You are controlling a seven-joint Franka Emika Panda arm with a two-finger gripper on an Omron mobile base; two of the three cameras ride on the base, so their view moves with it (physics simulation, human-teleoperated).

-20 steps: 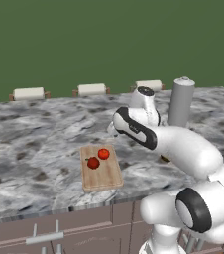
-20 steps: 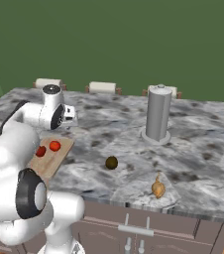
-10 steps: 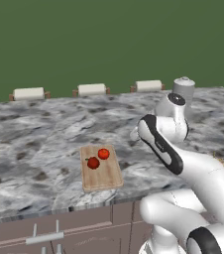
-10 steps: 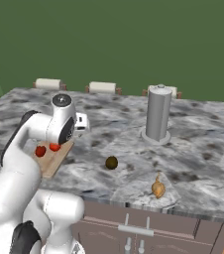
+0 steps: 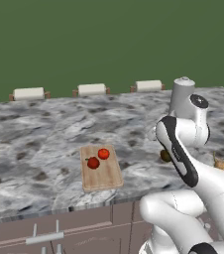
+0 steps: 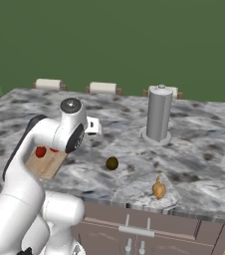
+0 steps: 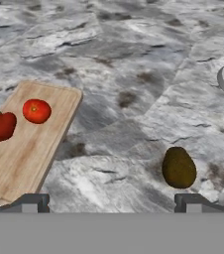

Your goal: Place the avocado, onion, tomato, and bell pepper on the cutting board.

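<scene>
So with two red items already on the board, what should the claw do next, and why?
Probably lower toward the avocado: it lies on the bare counter, apart from the cutting board, nearer than the onion. The claw stands open above, holding nothing, the avocado close by its right fingertip.

Cutting board point(image 7: 25, 154), light wood, flat, left of hand view; tomato point(image 7: 36, 110) and bell pepper point(image 7: 2, 126) on it. Avocado point(image 7: 179, 167) lower right, on counter. Onion point(image 6: 159, 189) lower right of right base view.
</scene>
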